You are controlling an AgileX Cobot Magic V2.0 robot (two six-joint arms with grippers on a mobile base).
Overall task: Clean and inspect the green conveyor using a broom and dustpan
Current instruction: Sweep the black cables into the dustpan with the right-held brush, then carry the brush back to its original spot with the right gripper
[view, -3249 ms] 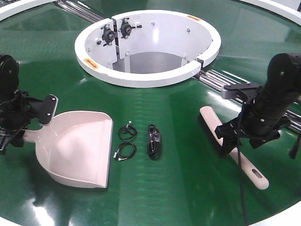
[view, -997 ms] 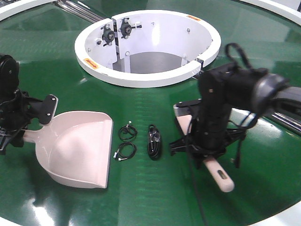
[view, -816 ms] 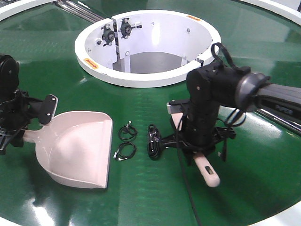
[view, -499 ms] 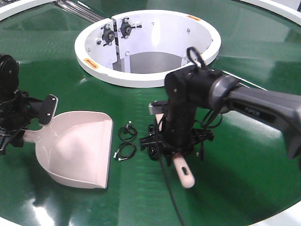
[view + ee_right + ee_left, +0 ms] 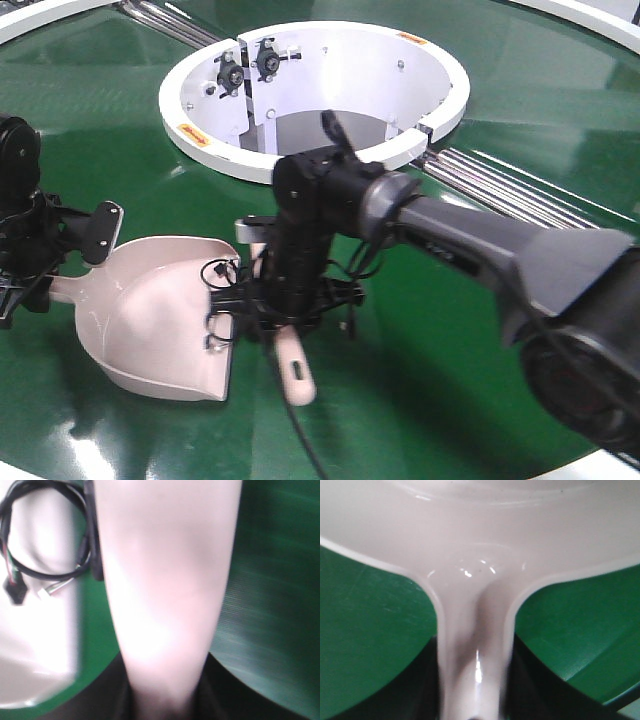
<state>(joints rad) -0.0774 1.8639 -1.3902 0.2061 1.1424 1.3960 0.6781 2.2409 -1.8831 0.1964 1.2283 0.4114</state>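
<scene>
The beige-pink dustpan (image 5: 160, 315) lies on the green conveyor (image 5: 440, 380) at the left, and my left gripper (image 5: 40, 275) is shut on its handle (image 5: 475, 645). My right arm reaches across to the pan's front lip. Its gripper (image 5: 287, 300) is shut on the broom, whose handle end (image 5: 297, 375) points toward me. Black coiled cables (image 5: 215, 275) are bunched between broom and pan lip. In the right wrist view the broom (image 5: 165, 580) fills the middle and one cable loop (image 5: 45, 570) lies on the pan's pale surface (image 5: 40, 640). The bristles are hidden.
The white centre ring (image 5: 315, 165) with its open well stands just behind the right arm. Silver rollers (image 5: 500, 185) cross the belt at the right. A white outer rim (image 5: 590, 10) shows at the far right corner.
My right arm has swept the broom leftward across the belt, pushing the black cables from the middle up to the dustpan's lip. The left arm and dustpan have stayed still.
</scene>
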